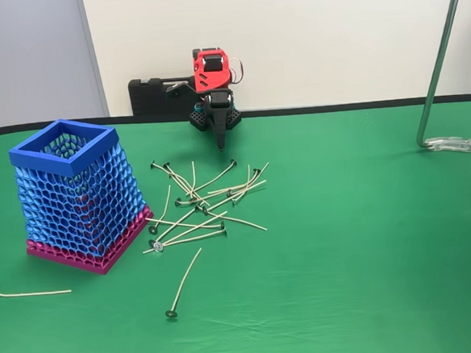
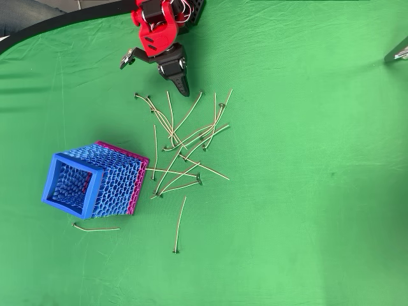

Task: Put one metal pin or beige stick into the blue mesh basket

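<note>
Green table surface [image 1: 369, 240], contents listed left to right as the fixed view shows them.

1. Lone beige stick [image 1: 29, 293], lying flat near the left edge of the surface, just in front of the basket, apart from it; in the overhead view it lies just below the basket.

2. Blue mesh basket [image 1: 79, 195], standing upright on the left part of the surface, square blue rim on top, magenta band at the base. Its inside shows no stick in the overhead view.

3. Pile of beige sticks [image 1: 201, 203], each with a small dark disc at one end, scattered and crossing one another at the middle of the surface, just right of the basket's base. One stick [image 1: 183, 282] lies apart from the pile, nearer the front edge, disc end toward the front.

4. Gripper [image 1: 220, 141], black fingers on a red arm, at the back edge of the surface, pointing down, its tip just behind the pile. The fingers are drawn together and carry nothing.

5. Metal stand [image 1: 440, 89], bent rod rising from a foot near the right edge.
</note>
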Motion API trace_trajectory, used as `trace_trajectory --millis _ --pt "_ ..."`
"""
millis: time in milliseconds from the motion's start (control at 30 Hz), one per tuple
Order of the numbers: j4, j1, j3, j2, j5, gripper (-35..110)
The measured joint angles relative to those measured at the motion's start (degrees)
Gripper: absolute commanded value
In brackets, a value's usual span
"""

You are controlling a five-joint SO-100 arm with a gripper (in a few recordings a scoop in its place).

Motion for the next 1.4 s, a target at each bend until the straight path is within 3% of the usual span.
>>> trace_trajectory --millis 467,733,1400 --pt "8.96 -3.08 -17.4 -15.03 7.12 1" --pt "13.97 -4.31 -32.7 -33.66 17.93 1" --pt "22.68 -7.47 -48.25 -63.81 34.1 1"
